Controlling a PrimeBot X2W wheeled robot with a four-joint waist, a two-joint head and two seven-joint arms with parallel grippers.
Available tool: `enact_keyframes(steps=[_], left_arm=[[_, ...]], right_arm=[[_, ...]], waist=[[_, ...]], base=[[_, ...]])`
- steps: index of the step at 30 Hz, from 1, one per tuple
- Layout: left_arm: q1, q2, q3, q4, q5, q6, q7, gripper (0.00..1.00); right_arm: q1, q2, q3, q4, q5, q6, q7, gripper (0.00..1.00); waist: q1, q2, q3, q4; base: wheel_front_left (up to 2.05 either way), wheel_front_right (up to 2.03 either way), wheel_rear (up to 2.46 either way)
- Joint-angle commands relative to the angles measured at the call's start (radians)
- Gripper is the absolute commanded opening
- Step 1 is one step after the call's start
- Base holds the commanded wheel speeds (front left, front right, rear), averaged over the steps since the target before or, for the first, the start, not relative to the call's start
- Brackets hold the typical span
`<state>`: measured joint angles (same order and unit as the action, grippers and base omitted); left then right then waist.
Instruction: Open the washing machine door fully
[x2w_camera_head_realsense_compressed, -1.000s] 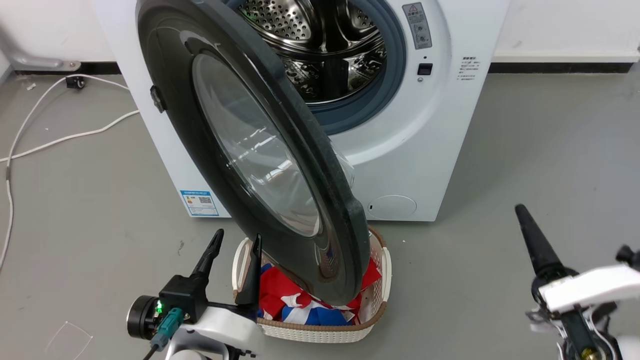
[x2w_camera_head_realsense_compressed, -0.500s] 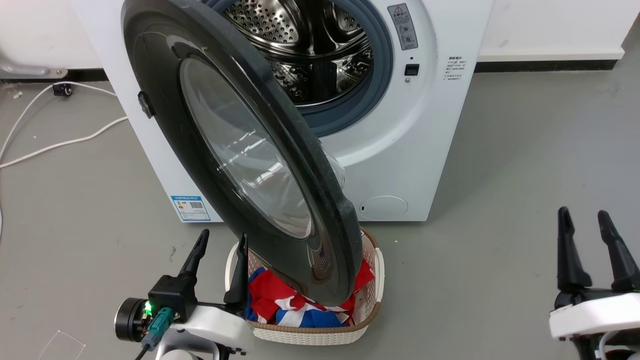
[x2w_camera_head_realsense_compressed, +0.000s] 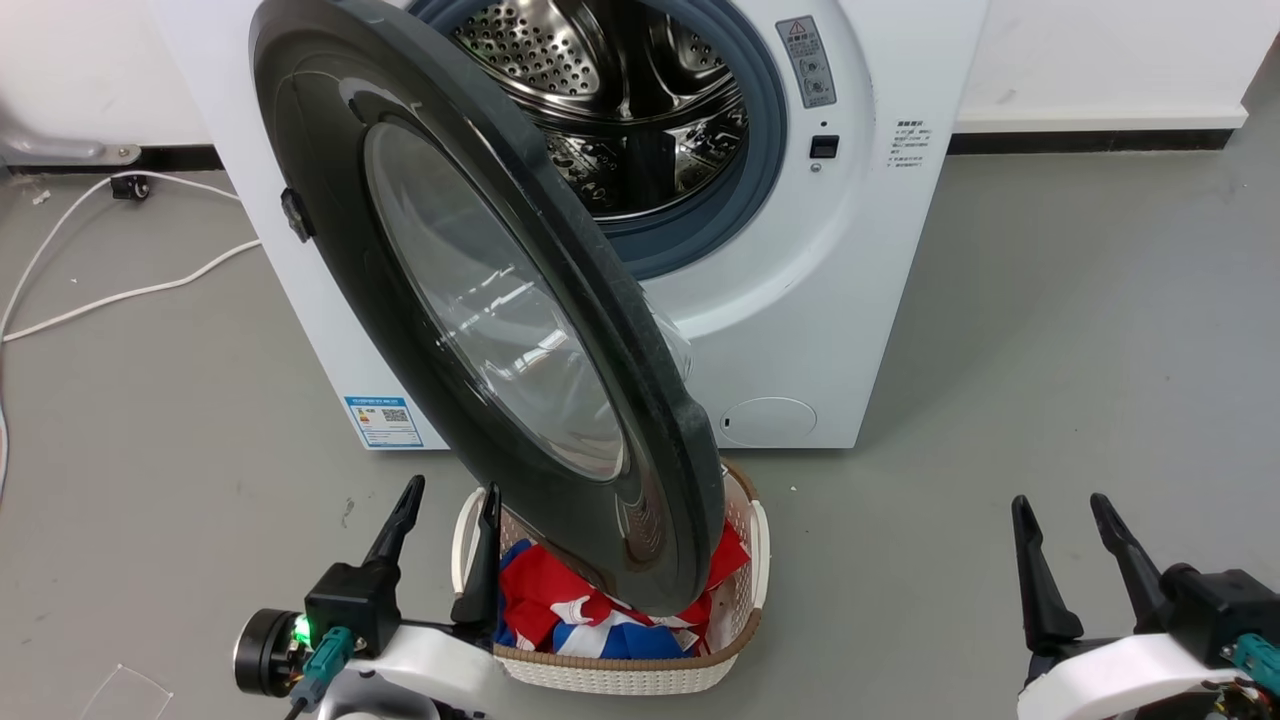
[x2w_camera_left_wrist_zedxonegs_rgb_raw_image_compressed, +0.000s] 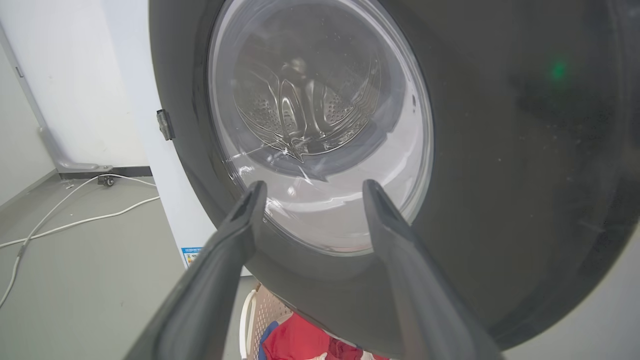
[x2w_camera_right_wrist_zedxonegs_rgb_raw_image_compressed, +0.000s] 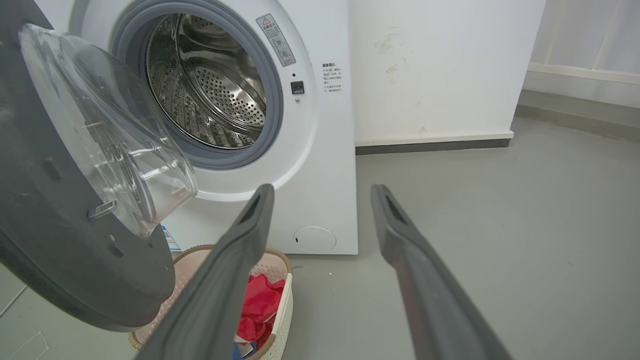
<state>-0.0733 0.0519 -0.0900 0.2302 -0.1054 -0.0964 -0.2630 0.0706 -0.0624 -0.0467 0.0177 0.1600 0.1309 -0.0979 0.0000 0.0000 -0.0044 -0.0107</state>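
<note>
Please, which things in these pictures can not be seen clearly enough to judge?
Head view: the top of the washing machine is cut off by the upper edge.
Head view: the washing machine door covers the middle of the basket, hiding some cloth.
Head view: the print on the blue label is too small to read.
Left wrist view: whether the left gripper touches the door cannot be told; depth is unclear.

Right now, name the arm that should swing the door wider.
Probably right. The right tool, open, faces the inner side of the washing machine door, so a push there opens it. The left tool faces its outer face; pushing would close it.
</note>
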Motion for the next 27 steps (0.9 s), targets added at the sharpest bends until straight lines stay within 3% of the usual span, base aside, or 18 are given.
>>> enact_keyframes(steps=[1,17,18,19,20,27], left_arm=[[0.008,-0.001,-0.002,0.004,0.001,-0.001,-0.003,1.00],[0.003,-0.001,-0.003,0.019,-0.015,0.002,-0.003,1.00],[0.001,-0.001,-0.002,0.019,-0.017,0.003,-0.003,0.77],[-0.001,-0.001,-0.002,0.019,-0.018,0.003,-0.003,0.15],[-0.003,-0.001,-0.001,0.018,-0.021,0.003,-0.003,0.00],[-0.013,-0.002,0.009,0.005,-0.022,0.018,-0.003,0.00]], right_arm=[[-0.015,0.003,0.003,0.008,-0.009,0.000,-0.007,1.00],[-0.023,0.007,0.012,-0.003,-0.034,0.000,0.006,1.00],[-0.021,0.007,0.013,-0.006,-0.038,0.000,0.006,1.00],[-0.020,0.007,0.013,-0.008,-0.042,0.000,0.009,1.00],[-0.019,0.008,0.014,-0.010,-0.044,0.000,0.011,1.00],[-0.011,0.009,0.015,-0.024,-0.055,0.000,0.024,1.00]], waist=[[0.0000,0.0000,0.000,-0.001],[0.0000,0.0000,-0.003,-0.003],[0.0000,0.0000,-0.003,-0.003],[0.0000,0.0000,-0.003,-0.002],[0.0000,0.0000,-0.004,-0.002],[0.0000,0.0000,-0.002,0.004]], base=[[0.00,0.00,0.00],[0.00,0.00,0.00],[0.00,0.00,0.00],[0.00,0.00,0.00],[0.00,0.00,0.00],[0.00,0.00,0.00]])
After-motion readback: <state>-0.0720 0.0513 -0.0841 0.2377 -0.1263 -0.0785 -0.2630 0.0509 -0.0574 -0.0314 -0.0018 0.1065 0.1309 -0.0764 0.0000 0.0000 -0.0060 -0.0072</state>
